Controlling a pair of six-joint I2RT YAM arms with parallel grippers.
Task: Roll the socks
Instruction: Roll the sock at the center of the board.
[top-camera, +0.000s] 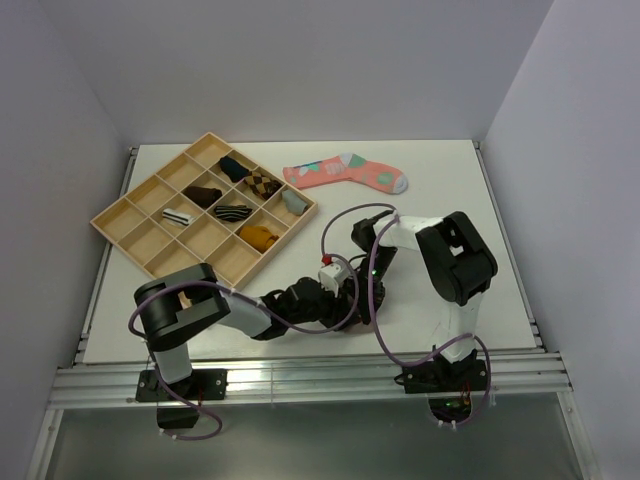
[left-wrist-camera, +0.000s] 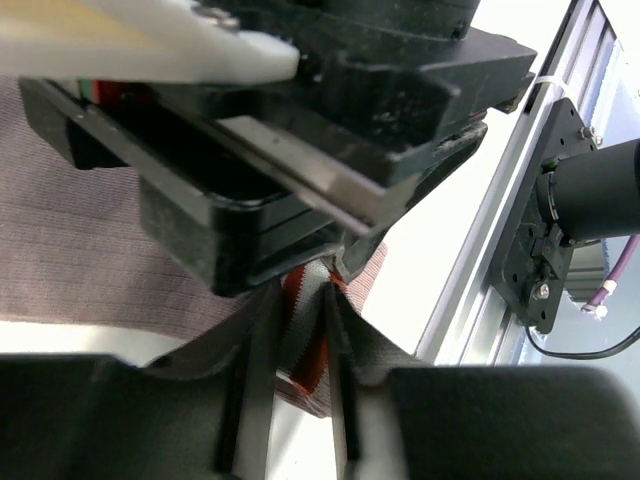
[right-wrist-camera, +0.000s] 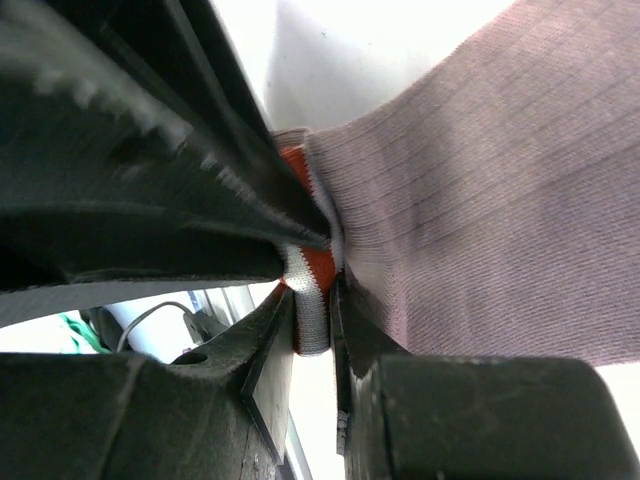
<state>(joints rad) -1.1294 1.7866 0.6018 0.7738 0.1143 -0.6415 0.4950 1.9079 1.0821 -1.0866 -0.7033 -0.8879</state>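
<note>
In both wrist views a taupe-brown sock (right-wrist-camera: 480, 190) lies on the table, with its red and grey striped cuff (left-wrist-camera: 300, 330) pinched from both sides. My left gripper (left-wrist-camera: 297, 385) is shut on the cuff's lower part. My right gripper (right-wrist-camera: 312, 335) is shut on the same cuff (right-wrist-camera: 312, 290), nose to nose with the left one. In the top view the left gripper (top-camera: 322, 286) and the right gripper (top-camera: 346, 263) meet near the table's front middle, and the arms hide the sock.
A long coral-pink sock (top-camera: 345, 172) with teal patches lies at the back middle. A wooden compartment tray (top-camera: 125, 212) at the back left holds several rolled socks. The metal rail (top-camera: 300, 380) runs along the table's near edge.
</note>
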